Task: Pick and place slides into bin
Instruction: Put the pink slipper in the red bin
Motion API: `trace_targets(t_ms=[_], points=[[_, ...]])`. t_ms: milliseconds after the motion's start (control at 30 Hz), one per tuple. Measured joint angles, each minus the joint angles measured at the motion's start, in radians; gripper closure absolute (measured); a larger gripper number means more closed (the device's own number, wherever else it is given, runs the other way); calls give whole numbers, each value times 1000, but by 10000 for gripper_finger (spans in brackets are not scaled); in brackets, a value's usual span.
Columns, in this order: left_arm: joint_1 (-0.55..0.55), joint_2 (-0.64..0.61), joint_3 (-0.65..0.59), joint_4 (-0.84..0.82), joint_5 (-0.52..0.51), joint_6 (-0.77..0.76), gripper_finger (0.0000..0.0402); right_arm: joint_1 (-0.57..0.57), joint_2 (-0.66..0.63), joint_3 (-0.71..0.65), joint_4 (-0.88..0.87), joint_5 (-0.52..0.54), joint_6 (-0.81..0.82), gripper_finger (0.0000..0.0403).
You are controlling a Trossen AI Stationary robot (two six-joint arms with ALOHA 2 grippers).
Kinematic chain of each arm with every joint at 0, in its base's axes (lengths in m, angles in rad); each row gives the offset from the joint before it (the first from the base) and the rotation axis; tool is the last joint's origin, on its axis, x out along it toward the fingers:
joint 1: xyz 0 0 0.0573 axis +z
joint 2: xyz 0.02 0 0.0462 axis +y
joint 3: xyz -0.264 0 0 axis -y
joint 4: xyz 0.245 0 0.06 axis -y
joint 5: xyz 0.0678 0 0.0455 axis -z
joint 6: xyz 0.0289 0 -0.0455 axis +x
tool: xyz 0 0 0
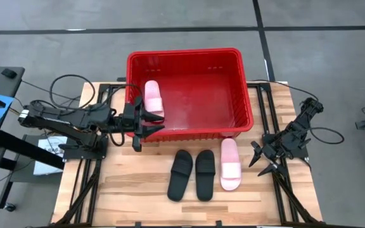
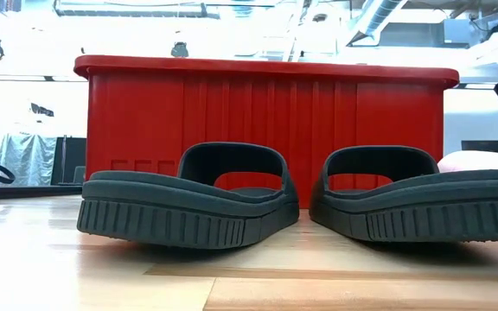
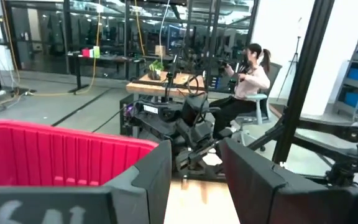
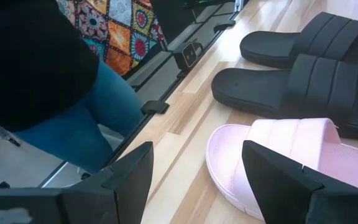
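On the pale wooden tabletop (image 1: 132, 190), at six o'clock from the large red slatted plastic bin (image 1: 246, 95), lie two black wide-strap slides (image 1: 181, 174) (image 1: 205, 174) and one pale pink slide (image 1: 230, 164). The right pincer (image 1: 263, 162) hovers just beside that pink slide at its three o'clock, fingers spread wide, holding nothing. Best to close across the strap, then lift clear of the rim. Farther off, the left pincer (image 1: 149, 123) gapes empty over the bin's near-left rim, another pink slide (image 1: 153, 97) already inside.
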Motion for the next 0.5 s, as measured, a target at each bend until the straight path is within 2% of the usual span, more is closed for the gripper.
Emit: trace_targets(t_ms=[367, 433, 500], points=[[0, 0, 0, 7, -1, 11, 269, -7, 0, 0, 10, -3, 2, 163], [0, 0, 0, 8, -2, 25, 269, -6, 0, 0, 42, 4, 87, 163], [1, 0, 0, 13, -2, 34, 269, -8, 1, 0, 97, 98, 269, 163]])
